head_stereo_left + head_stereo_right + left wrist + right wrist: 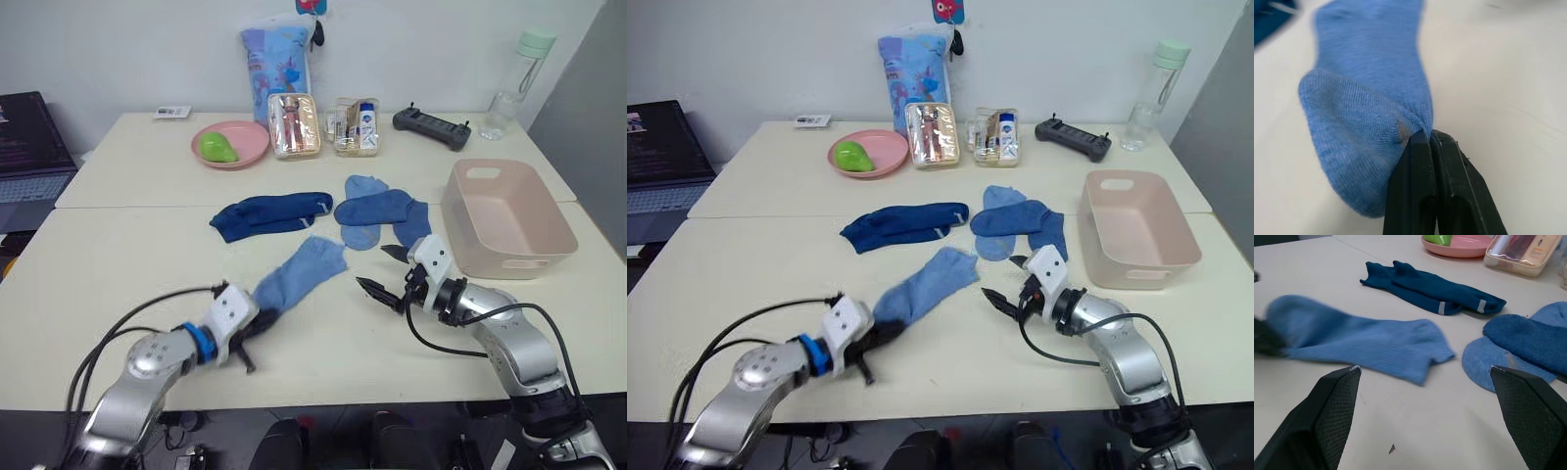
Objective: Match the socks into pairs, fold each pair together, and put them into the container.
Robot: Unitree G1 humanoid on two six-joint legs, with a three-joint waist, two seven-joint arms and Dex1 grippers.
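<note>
Left of the container (506,217), we see the left gripper (247,338) pinching the medium-blue sock (299,273) by its toe, likely for pairing; the right gripper (385,270), jaws spread, waits just beside it.

Left tool (257,328) clamped, right tool (387,272) agape.

The near sock (299,272) is medium blue, and the far-left pair (271,214) is dark navy. The container (505,217) is pale pink; the plate (232,143) is pink.
</note>
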